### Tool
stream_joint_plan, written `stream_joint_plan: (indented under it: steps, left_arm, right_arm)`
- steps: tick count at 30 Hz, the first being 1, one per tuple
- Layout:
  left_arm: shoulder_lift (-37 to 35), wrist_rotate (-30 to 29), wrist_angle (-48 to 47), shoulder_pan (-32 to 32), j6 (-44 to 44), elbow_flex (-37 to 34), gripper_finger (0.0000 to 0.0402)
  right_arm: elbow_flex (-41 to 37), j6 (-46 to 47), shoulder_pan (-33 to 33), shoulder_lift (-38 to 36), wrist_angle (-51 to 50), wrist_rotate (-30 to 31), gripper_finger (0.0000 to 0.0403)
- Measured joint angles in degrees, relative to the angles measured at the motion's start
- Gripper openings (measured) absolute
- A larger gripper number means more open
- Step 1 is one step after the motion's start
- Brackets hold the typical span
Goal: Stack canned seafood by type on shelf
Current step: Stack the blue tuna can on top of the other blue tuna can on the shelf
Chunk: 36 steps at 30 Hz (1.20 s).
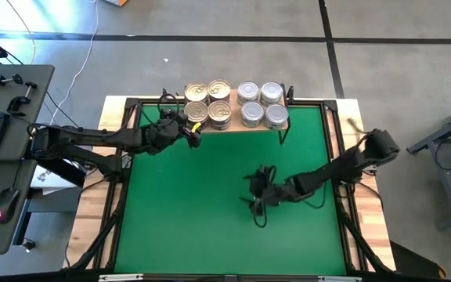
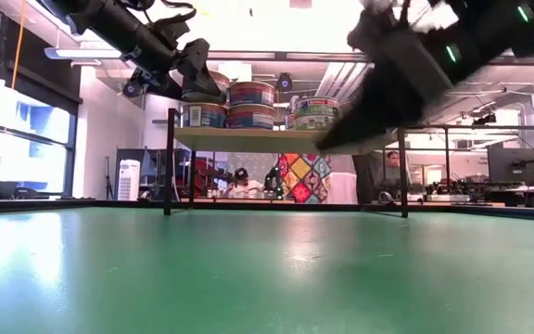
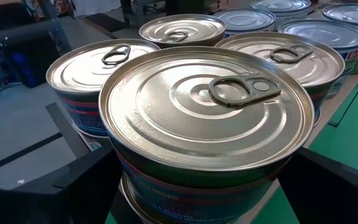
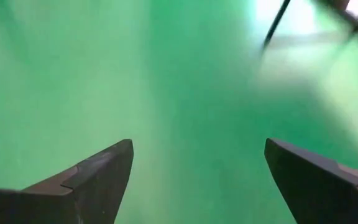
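Jaws on your left gripper [image 1: 195, 128] are standing wide on either side of the near gold-lidded tin [image 3: 205, 112], the fingers [image 3: 82, 180] flanking its wall without clamping it. You are hovering at the front corner of the shelf [image 1: 276, 126], where the canned seafood is sitting sorted: gold-lidded stacks [image 1: 208, 103] right ahead of those jaws, silver-lidded stacks [image 1: 261, 104] beyond them on the far half of the board.

Your risk is in backing out — if a finger is dragging along that top tin as you are pulling away, it could be sliding off the one beneath and taking its neighbours with it, since the stacks are crowding each other. A sideways swing would be doing the same.

Your right gripper [image 1: 258, 198] is on the move, well clear, jaws spread wide over bare green table [image 1: 186, 219].

Beyond the shelf the room is showing desks, monitors and two people seated — none is reaching toward the table.
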Motion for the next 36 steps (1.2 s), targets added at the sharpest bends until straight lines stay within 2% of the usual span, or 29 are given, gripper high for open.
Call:
stream_joint_plan:
  steps: [2, 6, 10, 14, 20, 23, 29, 36]
  left_arm:
    - [0.00, -0.01, -0.16, 0.00, -0.02, 0.00, 0.0370]
    - [0.00, -0.08, -1.19, 0.15, -0.82, 0.00, 0.0370]
    - [0.00, -0.16, -3.32, 0.98, -1.57, 0.00, 0.0370]
    - [0.00, -0.19, -4.12, 1.22, -2.89, 0.00, 0.0370]
    - [0.00, -0.17, -4.07, 1.22, -2.94, 0.00, 0.0370]
    - [0.00, 0.29, -2.97, 1.22, -2.21, 0.00, 0.0370]
    - [0.00, 1.54, -1.29, 1.18, -0.43, 0.00, 0.0370]
    - [0.00, 1.54, -1.17, 1.22, 0.09, 0.00, 0.0370]
  right_arm:
    - [2.54, -4.19, -1.79, -3.59, -2.63, -1.38, 0.0358]
    - [10.25, -15.08, -7.91, -9.66, -7.26, -8.58, 0.0351]
    - [22.54, -23.17, -16.22, -9.40, -16.25, -16.76, 0.0310]
    - [35.46, -28.70, -24.46, -4.23, -22.76, -25.36, 0.0228]
    - [52.64, -30.16, -34.45, 7.08, -29.73, -39.05, 0.0069]
    - [59.71, -30.92, -37.32, 12.88, -31.57, -42.66, 0.0012]
    - [70.01, -30.80, -40.03, 21.02, -36.31, -43.73, 0.0023]
    - [70.98, -30.77, -41.64, 24.51, -37.84, -44.73, 0.0002]
